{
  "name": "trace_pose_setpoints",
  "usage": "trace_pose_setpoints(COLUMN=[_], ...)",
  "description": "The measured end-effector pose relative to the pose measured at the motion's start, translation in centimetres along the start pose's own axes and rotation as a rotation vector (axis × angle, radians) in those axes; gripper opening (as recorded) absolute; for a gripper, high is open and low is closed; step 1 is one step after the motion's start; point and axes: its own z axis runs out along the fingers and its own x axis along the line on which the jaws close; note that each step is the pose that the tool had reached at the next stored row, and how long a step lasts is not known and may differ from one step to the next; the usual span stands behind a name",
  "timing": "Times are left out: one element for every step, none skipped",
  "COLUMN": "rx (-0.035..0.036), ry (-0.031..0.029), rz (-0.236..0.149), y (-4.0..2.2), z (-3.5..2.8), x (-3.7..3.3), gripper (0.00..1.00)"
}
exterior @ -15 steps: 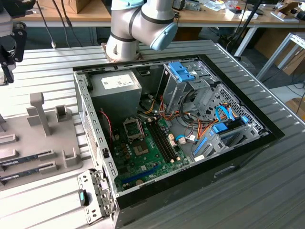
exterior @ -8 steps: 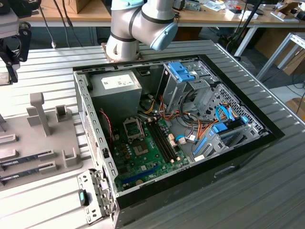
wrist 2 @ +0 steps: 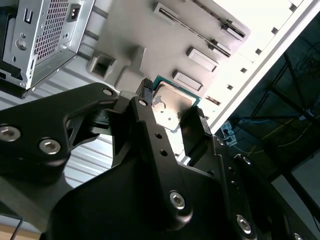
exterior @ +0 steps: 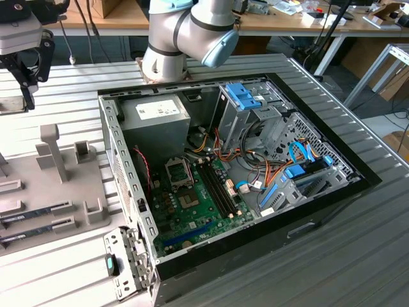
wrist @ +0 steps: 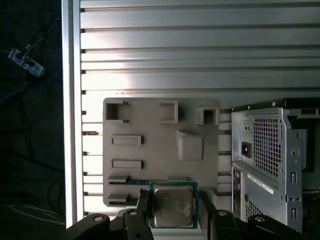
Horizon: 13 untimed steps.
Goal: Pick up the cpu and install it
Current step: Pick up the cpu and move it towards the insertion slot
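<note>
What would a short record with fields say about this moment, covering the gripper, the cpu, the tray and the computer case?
gripper: shut on the cpu, above the grey tray
cpu: held by two opposite edges, silver top showing in both wrist views
grey tray: on the slatted table, beside the computer case
computer case: lying open, motherboard exposed
install: not yet done

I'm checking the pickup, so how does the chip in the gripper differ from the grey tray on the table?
The chip is a small, shiny silver square with a green edge. The grey tray is far larger and matte, with raised blocks and slots. The chip is clamped in the gripper, while the tray lies flat on the ribbed table. Both are flat with straight sides.
</note>
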Motion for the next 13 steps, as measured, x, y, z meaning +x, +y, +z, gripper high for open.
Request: trace_pose_setpoints(rx=[0.0, 0.0, 0.0, 0.0, 0.0, 0.0, 0.0, 0.0, 0.0, 0.0, 0.0, 0.0, 0.0], ry=[0.0001, 0.0001, 0.0, 0.0, 0.0, 0.0, 0.0, 0.0, 0.0, 0.0, -0.0001, 0.0, 0.0001], rz=[0.0, 0.0, 0.0, 0.0, 0.0, 0.0, 0.0, 0.0, 0.0, 0.0, 0.0, 0.0, 0.0], y=[0.0, 0.0, 0.01, 0.01, 0.01, 0.02, 0.02, 0.02, 0.02, 0.02, 0.03, 0.03, 0.03], z=[0.0, 0.0, 0.01, 0.01, 0.02, 0.02, 0.03, 0.03, 0.03, 0.03, 0.04, 0.04, 0.04], x=[-0.1, -0.21, -0.32, -0.52, -0.77, -1.02, -1.15, -1.24, -1.34, -1.44, -1.55, -1.65, -1.76], gripper=[0.47, 0.47, 0.47, 0.47, 0.47, 0.47, 0.47, 0.47, 0.47, 0.47, 0.47, 0.47, 0.47])
